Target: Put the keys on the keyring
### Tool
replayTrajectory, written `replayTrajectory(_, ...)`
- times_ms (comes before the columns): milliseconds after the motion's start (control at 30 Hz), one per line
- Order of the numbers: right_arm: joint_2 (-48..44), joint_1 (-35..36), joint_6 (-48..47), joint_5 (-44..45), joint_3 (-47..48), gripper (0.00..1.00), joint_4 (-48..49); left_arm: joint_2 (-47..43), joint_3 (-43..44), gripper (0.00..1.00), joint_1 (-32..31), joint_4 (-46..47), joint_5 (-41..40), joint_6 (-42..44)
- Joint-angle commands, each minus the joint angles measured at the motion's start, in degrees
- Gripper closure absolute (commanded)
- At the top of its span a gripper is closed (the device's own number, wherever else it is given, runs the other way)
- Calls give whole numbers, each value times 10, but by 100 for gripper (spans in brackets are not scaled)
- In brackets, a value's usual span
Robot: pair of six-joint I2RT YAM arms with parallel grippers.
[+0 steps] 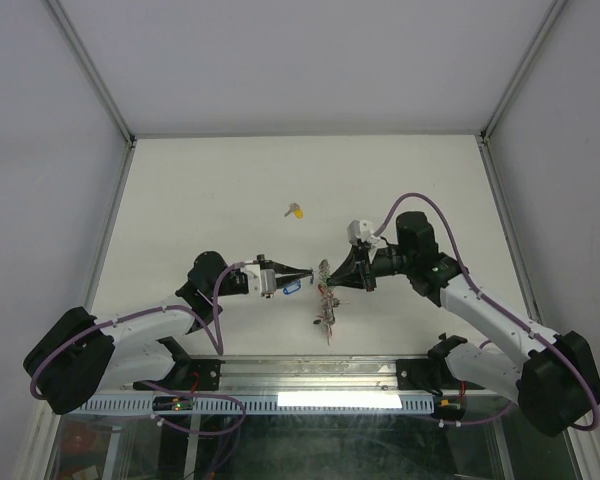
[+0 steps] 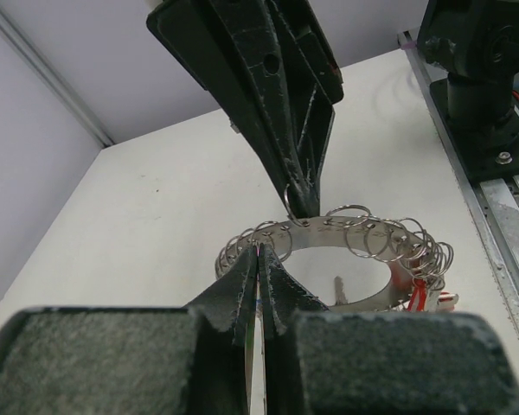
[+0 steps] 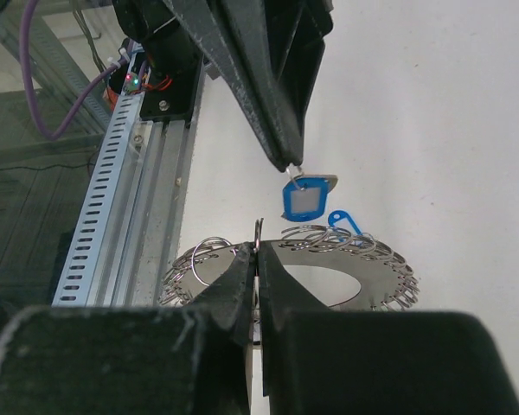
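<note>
A white table ends at a slotted aluminium rail inside pale enclosure walls.

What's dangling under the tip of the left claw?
A blue tag, close to the keyring. The shut left gripper covers its top; what lies behind it is hidden.

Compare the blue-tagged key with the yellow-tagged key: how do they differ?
The blue-tagged key hangs from the shut left gripper, off the table; the yellow-tagged key lies loose on the table. The blue-tagged key is beside the keyring; the yellow-tagged key lies well apart from it. Both are small, with plastic tags.
</note>
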Motion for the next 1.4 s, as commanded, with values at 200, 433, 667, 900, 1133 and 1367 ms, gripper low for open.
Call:
replayTrajectory(200,11,-5,90,-25,-6,100,141,11,33,100,4,53,57,-2)
replayTrajectory(433,20,-5,91,-26,-2,100,144,25,42,100,4,57,66,-2)
replayTrajectory(667,20,-6,96,-23,-4,100,153,35,47,100,4,59,75,-2)
replayTrajectory(900,24,-6,105,-21,-4,100,168,38,48,100,4,53,80,-3)
replayTrajectory(1133,19,-6,111,-18,-6,100,173,43,52,100,4,47,86,-1)
replayTrajectory(1367,16,-6,111,-19,-7,100,173,42,52,100,4,34,78,5)
